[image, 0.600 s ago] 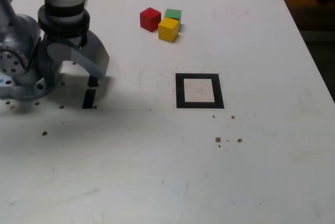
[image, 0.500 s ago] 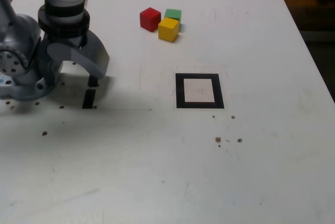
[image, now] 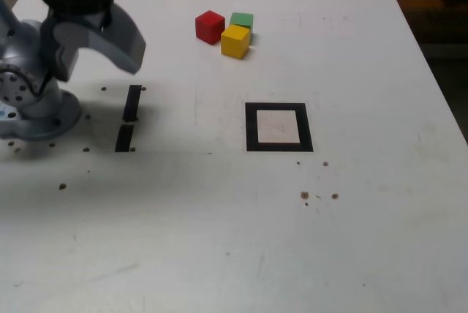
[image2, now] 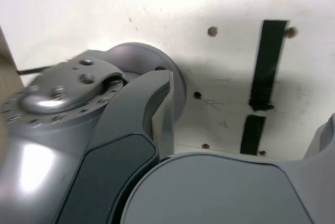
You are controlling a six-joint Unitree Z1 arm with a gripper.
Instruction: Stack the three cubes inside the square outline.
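A white desk (image: 365, 240) seen from above and in front. The end effector (image: 91, 42) hangs over the desk at the exterior view's far left, near the arm's grey base, its jaws spread wide apart and holding nothing.

Well away from the end effector, toward the exterior view's right and farther back on the desk, three small cubes sit bunched together. The red cube (image: 210, 26) is nearest the end effector, the green cube (image: 242, 20) is behind, and the yellow cube (image: 235, 41) is in front, touching or almost touching the green one. Also to the right of the end effector, but nearer the camera, lies the square outline (image: 278, 127), a black frame with a white, unoccupied middle. Just below the end effector are two short black strips (image: 129, 118), laid end to end.

Stacking appears not yet started: no cube is in the outline. The next move likely calls for reaching across to the cluster and closing on one cube without nudging its neighbours.

Cubes have no long axis; each sits flat, the red and yellow turned slightly askew to the outline's edges.
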